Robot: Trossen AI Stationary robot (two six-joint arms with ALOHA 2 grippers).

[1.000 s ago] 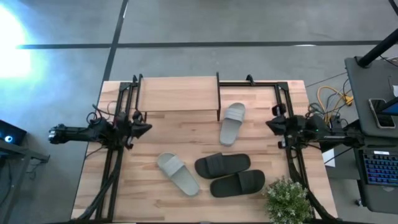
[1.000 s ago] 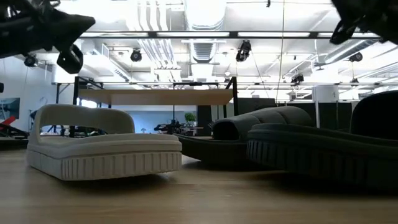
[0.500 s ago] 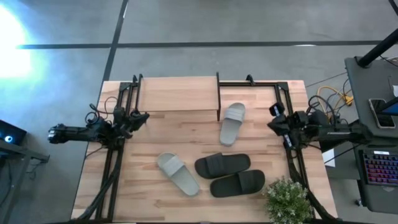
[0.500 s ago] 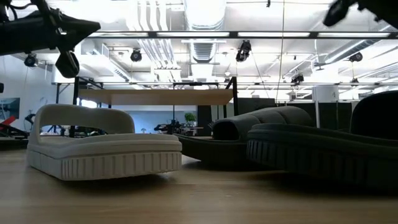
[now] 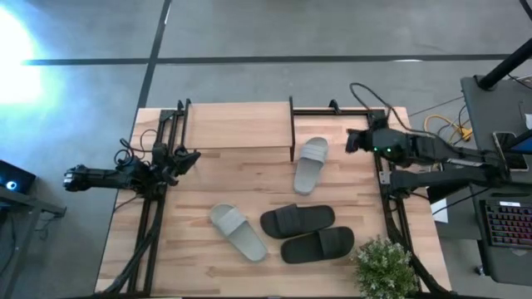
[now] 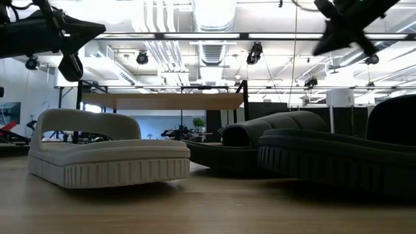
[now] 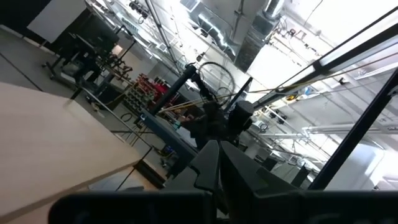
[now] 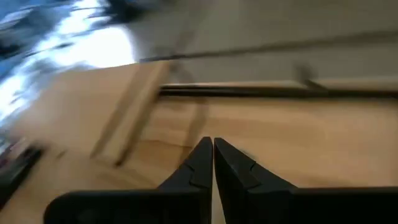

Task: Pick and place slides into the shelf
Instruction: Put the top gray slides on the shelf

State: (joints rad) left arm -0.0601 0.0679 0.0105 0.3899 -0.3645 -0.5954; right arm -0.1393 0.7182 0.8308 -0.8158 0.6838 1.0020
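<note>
Four slides lie on their soles on the tabletop. One pale grey slide point(image 5: 312, 164) lies beside the shelf's right end, the other point(image 5: 238, 231) nearer the near edge, with the black pair point(image 5: 298, 220) point(image 5: 317, 244) to its right. The shelf point(image 5: 237, 124) stands on its thin black legs at the far edge. My left gripper point(image 5: 193, 156) hovers shut over the left side. My right gripper point(image 5: 351, 143) hovers shut just right of the far grey slide. In the low view, a grey slide point(image 6: 107, 153), the black slides point(image 6: 292, 143) and the shelf point(image 6: 162, 101) show.
A small green plant point(image 5: 384, 266) stands at the table's near right corner. A black frame rail point(image 5: 349, 112) runs along the far edge right of the shelf. A desk with a laptop point(image 5: 503, 224) sits beyond the right edge. Bare wood point(image 5: 199, 191) lies between the left gripper and the slides.
My right gripper has swung from the table's right edge toward the far edge and leftward, ending close to the far grey slide, still shut. My left gripper has shifted slightly toward the far edge. The slides have stayed put.
</note>
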